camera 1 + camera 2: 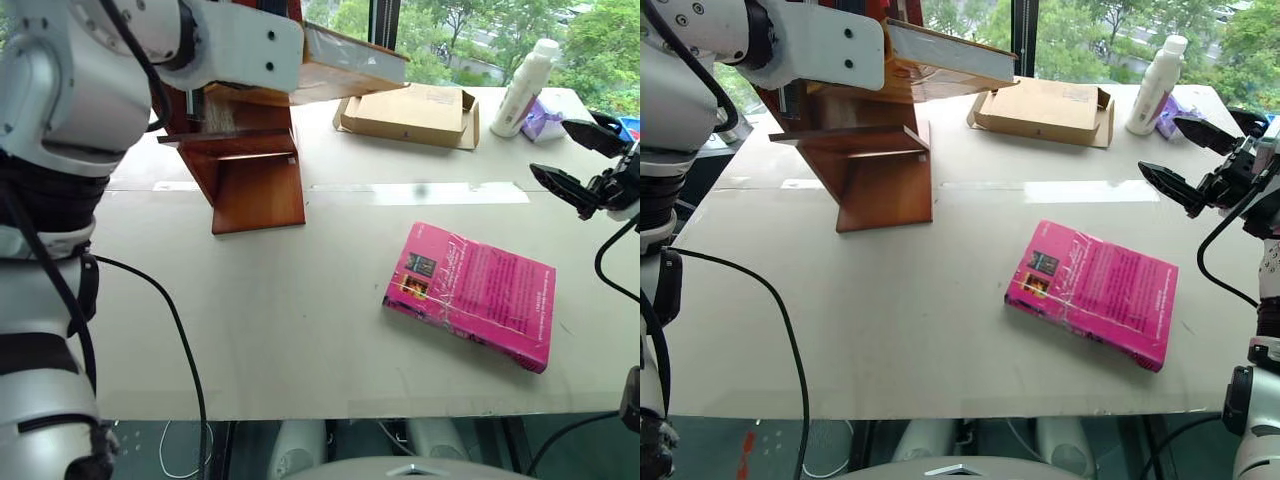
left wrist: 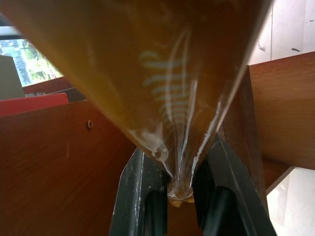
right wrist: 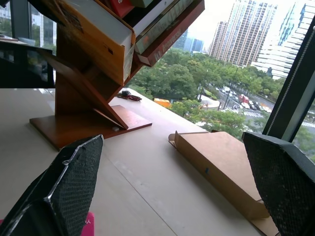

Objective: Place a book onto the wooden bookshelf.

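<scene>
The book [image 1: 352, 66], thick and yellow in glossy plastic wrap, is held tilted at the top of the wooden bookshelf [image 1: 256, 182], with its far end sticking out to the right past the shelf. My left gripper [image 2: 179, 162] is shut on the book's near edge, and the wrap bunches between the black fingers [image 2: 142, 191]. The shelf's reddish-brown boards lie close on both sides of it. My right gripper [image 1: 577, 158] hovers open and empty above the table's right side, well apart from the shelf, and faces it across the table.
A pink book [image 1: 474, 292] lies flat on the white table [image 1: 250, 330], right of centre. A flat tan cardboard box [image 1: 410, 112] sits at the back, with a white bottle [image 1: 526, 86] and a purple packet [image 1: 545, 119] to its right. Black cables hang at both sides.
</scene>
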`<control>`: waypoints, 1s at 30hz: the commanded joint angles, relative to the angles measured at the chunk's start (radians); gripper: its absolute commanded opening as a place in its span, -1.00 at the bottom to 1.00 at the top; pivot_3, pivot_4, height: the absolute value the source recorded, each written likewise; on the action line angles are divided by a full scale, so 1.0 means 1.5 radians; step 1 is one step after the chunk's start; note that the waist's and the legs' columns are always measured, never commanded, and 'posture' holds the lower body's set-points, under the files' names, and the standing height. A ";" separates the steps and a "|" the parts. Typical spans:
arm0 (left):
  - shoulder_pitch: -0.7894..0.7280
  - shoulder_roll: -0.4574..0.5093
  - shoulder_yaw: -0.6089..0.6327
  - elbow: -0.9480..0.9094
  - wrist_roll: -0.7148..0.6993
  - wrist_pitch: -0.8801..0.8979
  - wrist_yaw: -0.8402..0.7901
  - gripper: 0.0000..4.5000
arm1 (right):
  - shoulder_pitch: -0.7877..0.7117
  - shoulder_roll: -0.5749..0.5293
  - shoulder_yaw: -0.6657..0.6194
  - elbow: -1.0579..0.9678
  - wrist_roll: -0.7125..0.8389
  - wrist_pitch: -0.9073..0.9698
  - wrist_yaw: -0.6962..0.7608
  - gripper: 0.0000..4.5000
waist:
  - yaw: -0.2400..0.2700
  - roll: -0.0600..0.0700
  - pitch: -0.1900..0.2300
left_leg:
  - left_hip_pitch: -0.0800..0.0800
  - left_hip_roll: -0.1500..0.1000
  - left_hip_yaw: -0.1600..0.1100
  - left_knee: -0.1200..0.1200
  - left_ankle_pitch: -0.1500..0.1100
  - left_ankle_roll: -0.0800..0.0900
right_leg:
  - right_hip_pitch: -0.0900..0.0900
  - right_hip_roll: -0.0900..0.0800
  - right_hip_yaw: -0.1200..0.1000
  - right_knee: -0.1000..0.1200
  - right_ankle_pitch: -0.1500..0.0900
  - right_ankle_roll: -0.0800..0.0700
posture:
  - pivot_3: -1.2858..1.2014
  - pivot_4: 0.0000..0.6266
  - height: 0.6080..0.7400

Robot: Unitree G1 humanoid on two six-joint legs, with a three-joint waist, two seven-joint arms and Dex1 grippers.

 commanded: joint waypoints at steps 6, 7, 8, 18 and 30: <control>-0.068 -0.015 0.019 0.069 0.048 0.007 -0.025 -0.94 | -0.017 -0.010 -0.014 -0.008 0.007 -0.010 0.005 1.00 | -0.005 0.000 0.000 | -0.001 0.000 -0.001 0.001 0.000 0.000 | 0.000 0.000 0.000 0.001 0.000 0.000 | 0.03 -0.52 0.90; -0.072 -0.011 0.018 0.066 0.050 0.007 -0.035 -0.94 | -0.022 -0.010 -0.011 -0.002 0.004 -0.012 0.007 1.00 | -0.005 0.000 0.000 | -0.001 0.000 -0.001 0.001 0.000 0.000 | -0.001 0.000 0.000 0.001 0.000 0.000 | 0.03 -0.52 0.90; -0.076 -0.008 0.017 0.062 0.053 0.008 -0.045 -0.94 | -0.029 -0.009 -0.008 0.006 0.002 -0.013 0.010 1.00 | -0.006 0.000 0.000 | -0.002 0.000 0.000 0.001 0.000 0.000 | -0.001 0.000 0.000 0.001 0.000 -0.001 | 0.03 -0.52 0.90; -0.140 0.009 0.010 0.017 0.087 0.048 -0.130 -0.94 | -0.113 0.010 0.025 0.113 -0.029 -0.045 0.047 1.00 | -0.007 0.001 0.002 | -0.005 0.000 0.002 0.000 0.000 0.000 | -0.006 0.000 0.002 0.001 0.000 -0.001 | 0.03 -0.52 0.90; -0.147 0.089 -0.044 -0.016 0.055 0.075 -0.131 -0.94 | -0.162 0.023 0.034 0.186 -0.049 -0.079 0.075 1.00 | -0.005 0.001 0.002 | -0.009 0.000 0.002 0.002 0.000 0.000 | -0.009 -0.001 0.002 0.001 0.000 0.000 | 0.03 -0.52 0.90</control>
